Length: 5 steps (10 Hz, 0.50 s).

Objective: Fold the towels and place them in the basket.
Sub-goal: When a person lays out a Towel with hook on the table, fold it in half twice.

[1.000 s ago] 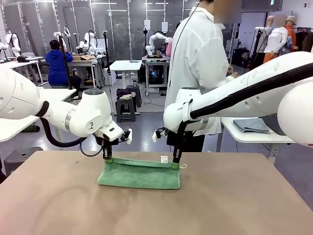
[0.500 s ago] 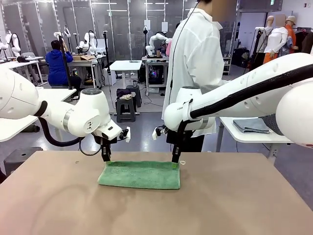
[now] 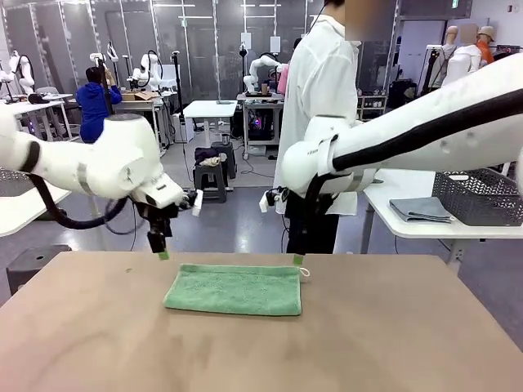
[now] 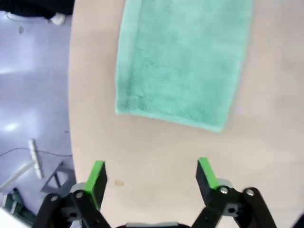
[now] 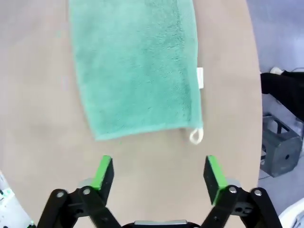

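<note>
A mint green towel (image 3: 233,289) lies folded flat in the middle of the brown table (image 3: 392,343), its white loop (image 3: 305,273) at the far right corner. My left gripper (image 3: 162,253) rises open well above the table beyond the towel's far left corner. Above the far right corner my right gripper (image 3: 297,258) rises open too. In the left wrist view the towel (image 4: 183,61) lies ahead of the open left gripper (image 4: 151,175), apart from it. The right wrist view shows the towel (image 5: 133,66) with its tag (image 5: 200,77) ahead of the open right gripper (image 5: 158,175). The dark grey basket (image 3: 482,196) sits on a white side table at the right.
A person in a white shirt (image 3: 323,106) stands at the table's far side. A folded grey-blue cloth (image 3: 421,210) lies on the white side table (image 3: 409,229) next to the basket. Bare tabletop surrounds the towel on all sides.
Both grippers opened, let go of the towel's far edge and rose away from it. The edge dropped and the towel now lies flat.
</note>
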Each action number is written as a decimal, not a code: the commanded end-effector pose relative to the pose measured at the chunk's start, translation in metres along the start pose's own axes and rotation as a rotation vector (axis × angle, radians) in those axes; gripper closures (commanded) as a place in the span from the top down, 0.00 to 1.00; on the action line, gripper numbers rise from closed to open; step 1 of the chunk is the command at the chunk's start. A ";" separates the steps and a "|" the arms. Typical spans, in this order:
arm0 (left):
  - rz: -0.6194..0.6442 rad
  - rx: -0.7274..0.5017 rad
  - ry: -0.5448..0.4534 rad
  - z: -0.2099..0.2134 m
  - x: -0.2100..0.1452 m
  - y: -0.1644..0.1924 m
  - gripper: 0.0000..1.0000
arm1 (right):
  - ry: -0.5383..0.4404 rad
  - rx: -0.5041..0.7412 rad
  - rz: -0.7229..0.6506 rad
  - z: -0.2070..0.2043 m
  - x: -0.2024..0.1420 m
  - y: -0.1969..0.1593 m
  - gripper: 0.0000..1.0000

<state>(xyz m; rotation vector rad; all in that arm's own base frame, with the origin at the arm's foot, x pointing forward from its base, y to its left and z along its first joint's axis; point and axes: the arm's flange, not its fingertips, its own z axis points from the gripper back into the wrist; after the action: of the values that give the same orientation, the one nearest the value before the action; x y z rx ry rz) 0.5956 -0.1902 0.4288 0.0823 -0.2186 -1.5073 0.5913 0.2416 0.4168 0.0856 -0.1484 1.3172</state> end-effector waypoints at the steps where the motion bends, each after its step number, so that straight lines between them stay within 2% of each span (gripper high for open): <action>1: -0.033 -0.027 -0.077 0.039 -0.039 -0.024 0.96 | 0.002 0.008 -0.137 0.038 -0.031 0.057 1.00; 3: -0.038 -0.015 -0.162 0.054 -0.061 -0.033 0.96 | -0.008 0.039 -0.238 0.054 -0.039 0.088 1.00; 5: -0.054 -0.048 -0.294 0.060 -0.083 -0.035 0.96 | -0.043 0.096 -0.226 0.061 -0.041 0.106 1.00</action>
<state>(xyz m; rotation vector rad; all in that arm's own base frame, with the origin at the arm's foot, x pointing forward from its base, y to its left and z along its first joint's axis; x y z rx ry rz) 0.5543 -0.1147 0.4806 -0.0807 -0.3897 -1.5440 0.4798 0.2199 0.4725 0.1633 -0.1059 1.1047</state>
